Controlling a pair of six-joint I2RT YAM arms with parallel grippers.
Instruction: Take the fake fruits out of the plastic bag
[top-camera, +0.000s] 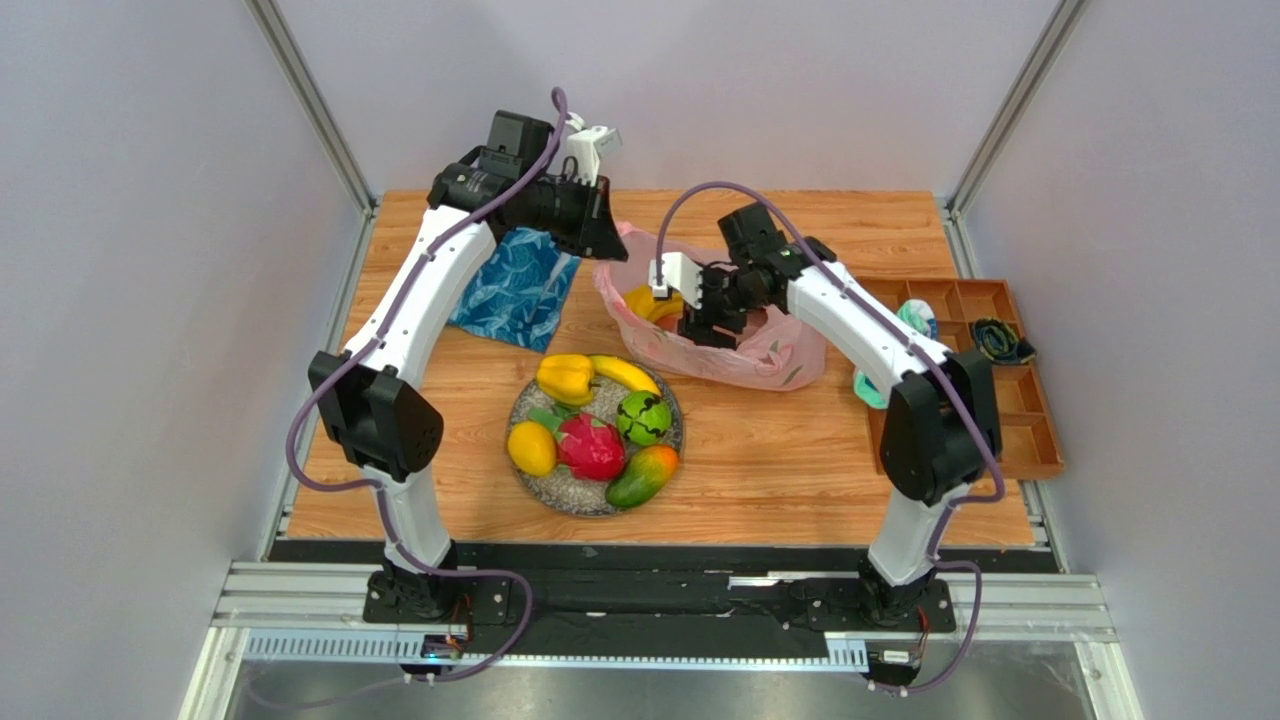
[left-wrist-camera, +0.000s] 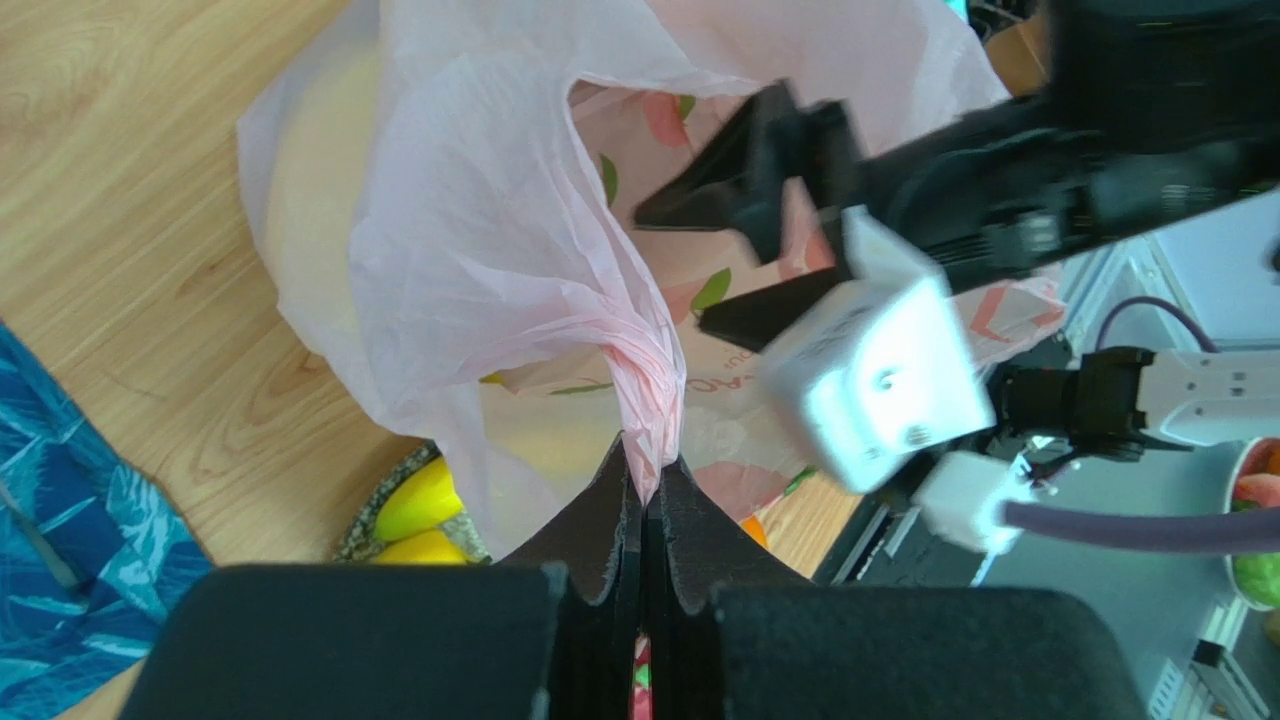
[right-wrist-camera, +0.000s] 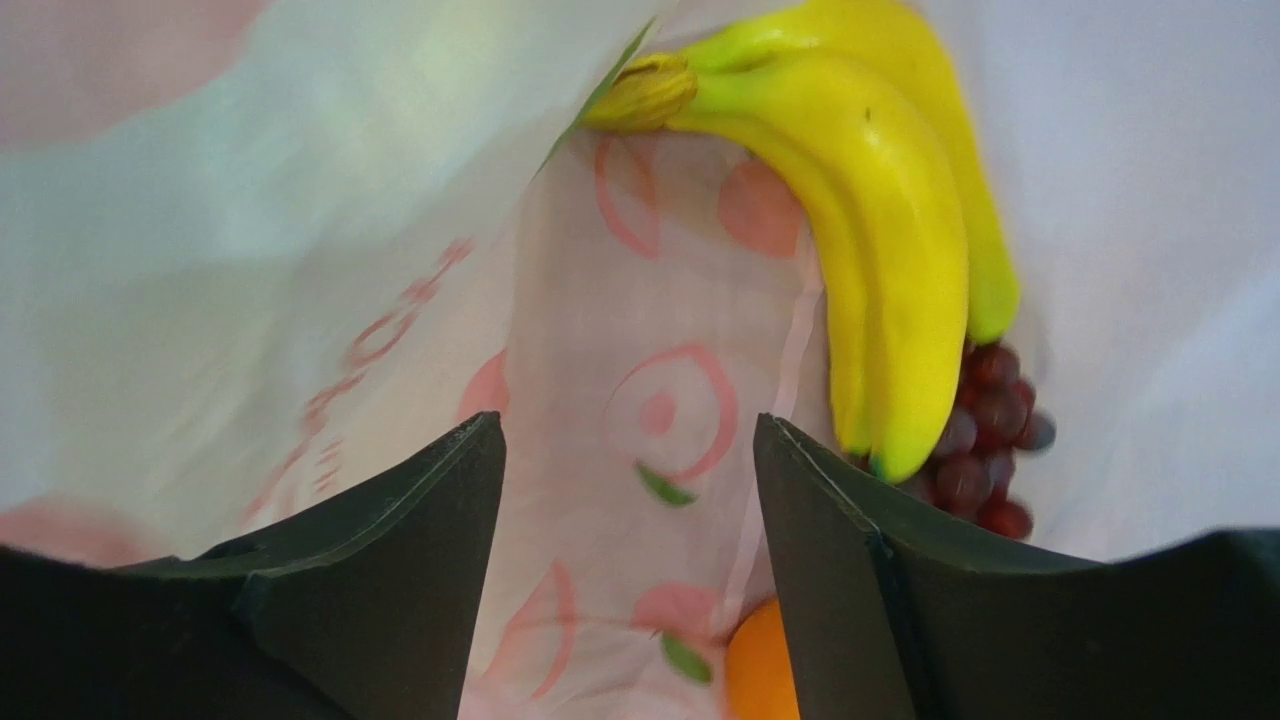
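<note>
The pink plastic bag (top-camera: 751, 354) lies at the table's centre-right. My left gripper (top-camera: 606, 225) is shut on the bag's bunched handle (left-wrist-camera: 649, 393) and holds it up. My right gripper (top-camera: 706, 323) is open inside the bag's mouth. In the right wrist view yellow bananas (right-wrist-camera: 887, 255), purple grapes (right-wrist-camera: 992, 435) and an orange (right-wrist-camera: 759, 668) lie inside the bag, the bananas ahead of my right gripper (right-wrist-camera: 628, 435). On the speckled plate (top-camera: 544, 483) lie a yellow fruit (top-camera: 565, 377), a banana (top-camera: 622, 371), a green melon (top-camera: 643, 419), a dragon fruit (top-camera: 591, 447), a lemon (top-camera: 531, 447) and a mango (top-camera: 643, 476).
A blue leaf-patterned cloth (top-camera: 516, 285) lies at the back left. A brown compartment tray (top-camera: 1026, 393) stands at the right edge with a dark item (top-camera: 998, 342) in it. A teal-and-white bundle (top-camera: 917, 318) shows behind the right arm.
</note>
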